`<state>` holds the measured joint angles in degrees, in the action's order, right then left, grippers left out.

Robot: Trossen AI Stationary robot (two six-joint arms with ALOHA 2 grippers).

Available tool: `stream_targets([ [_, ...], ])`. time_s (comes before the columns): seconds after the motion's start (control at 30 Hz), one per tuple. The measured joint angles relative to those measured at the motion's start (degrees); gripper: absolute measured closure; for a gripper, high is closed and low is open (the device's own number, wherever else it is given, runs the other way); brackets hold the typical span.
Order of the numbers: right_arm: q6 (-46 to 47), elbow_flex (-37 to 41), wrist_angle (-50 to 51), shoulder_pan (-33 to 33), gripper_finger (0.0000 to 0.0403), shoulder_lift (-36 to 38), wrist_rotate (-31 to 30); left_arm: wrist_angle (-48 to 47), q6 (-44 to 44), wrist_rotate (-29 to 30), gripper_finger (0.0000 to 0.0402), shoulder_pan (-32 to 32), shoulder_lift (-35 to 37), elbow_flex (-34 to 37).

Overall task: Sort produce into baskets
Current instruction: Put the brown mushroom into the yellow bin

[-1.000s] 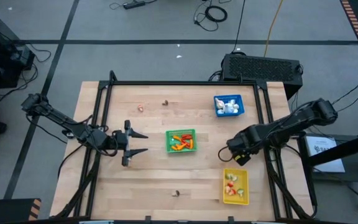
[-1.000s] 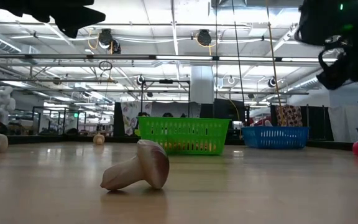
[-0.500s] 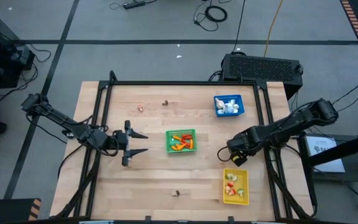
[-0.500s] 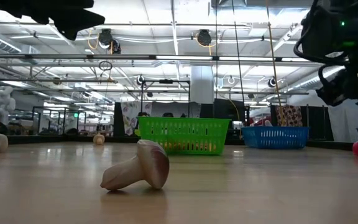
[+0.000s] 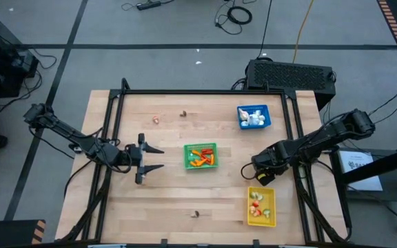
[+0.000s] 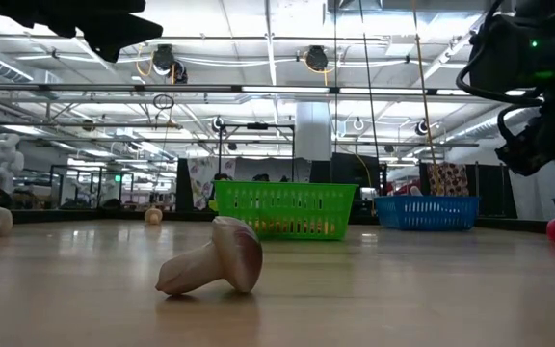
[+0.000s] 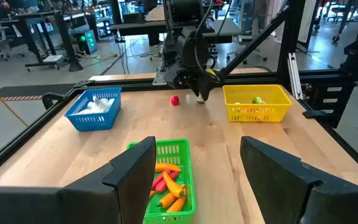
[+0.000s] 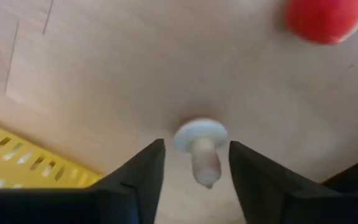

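Produce is seen partly sorted on a wooden worktop (image 5: 171, 186) framed by black rails. Three mesh baskets are set out: a blue basket (image 5: 253, 116) near the far right corner, holding white pieces; a green basket (image 5: 200, 156) at the middle, holding orange and red pieces; and a yellow basket (image 5: 261, 206) near the right end of the near edge, holding red, green and white pieces. Loose pieces are scattered on the wood: a brown-capped toy mushroom (image 6: 212, 269) near the middle of the near edge, a small orange piece (image 5: 156, 120) and a small dark piece (image 5: 183, 114) towards the far edge, left of the blue basket. The right gripper (image 8: 194, 163) is held low over the worktop just beyond the far end of the yellow basket, its two fingers (image 8: 140, 177) spread apart on either side of a small white mushroom (image 8: 201, 147) lying on the wood between them; whether the fingers touch it cannot be told. A red piece (image 8: 321, 20) lies near that mushroom. The left gripper (image 5: 154, 158) is held left of the green basket, pointing towards it, its fingers wide apart and nothing between them.
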<state>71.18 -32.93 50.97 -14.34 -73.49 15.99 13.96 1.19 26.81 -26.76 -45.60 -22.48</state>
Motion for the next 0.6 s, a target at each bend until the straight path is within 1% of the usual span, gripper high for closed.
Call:
stream_targets([
  [0.17,-0.1,0.0,-1.4,0.0,0.0293,0.0,0.7,0.0,0.0,0.0,0.0159,0.0,0.0,0.0],
  [0.33,-1.4,0.0,-4.9,0.0,0.0338,0.0,0.9,0.0,0.0,0.0,0.0159,0.0,0.0,0.0],
  [0.47,-2.2,-0.1,-7.9,0.0,0.0362,0.0,1.0,-0.5,0.0,0.0,0.0159,0.0,0.0,0.0],
  [0.6,-3.2,-0.1,-14.6,0.0,0.0373,0.0,1.9,-1.0,0.0,0.0,0.0159,0.0,0.0,0.0],
])
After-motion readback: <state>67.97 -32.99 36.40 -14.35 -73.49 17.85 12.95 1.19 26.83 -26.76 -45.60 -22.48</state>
